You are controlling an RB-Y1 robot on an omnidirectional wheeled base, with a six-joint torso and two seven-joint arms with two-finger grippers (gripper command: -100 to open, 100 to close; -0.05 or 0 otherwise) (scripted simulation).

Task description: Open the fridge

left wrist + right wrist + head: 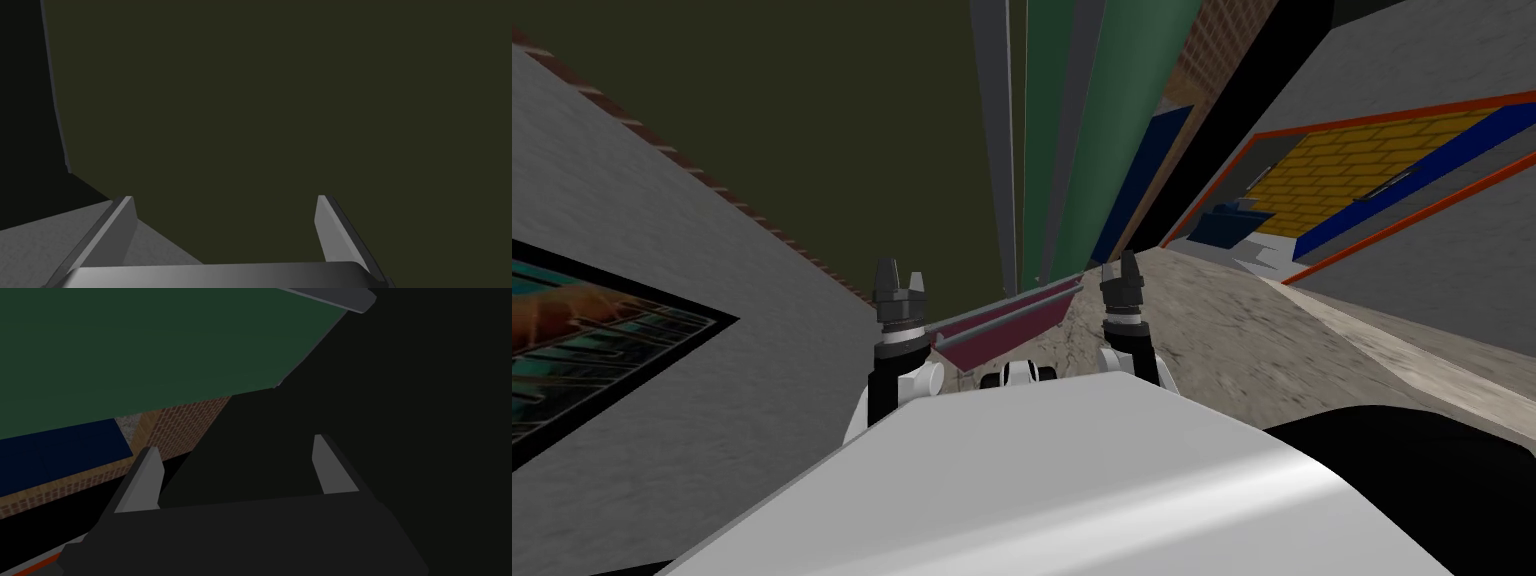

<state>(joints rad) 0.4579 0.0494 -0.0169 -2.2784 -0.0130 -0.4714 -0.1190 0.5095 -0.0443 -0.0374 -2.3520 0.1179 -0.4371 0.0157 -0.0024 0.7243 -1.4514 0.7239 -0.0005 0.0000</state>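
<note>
Head view: left hand spread wide before dark olive surface; right hand likewise wide, empty

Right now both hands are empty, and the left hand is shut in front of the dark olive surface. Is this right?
The left hand is open, not shut: the left wrist view shows its fingers standing apart before the dark olive surface. The rest holds.
</note>
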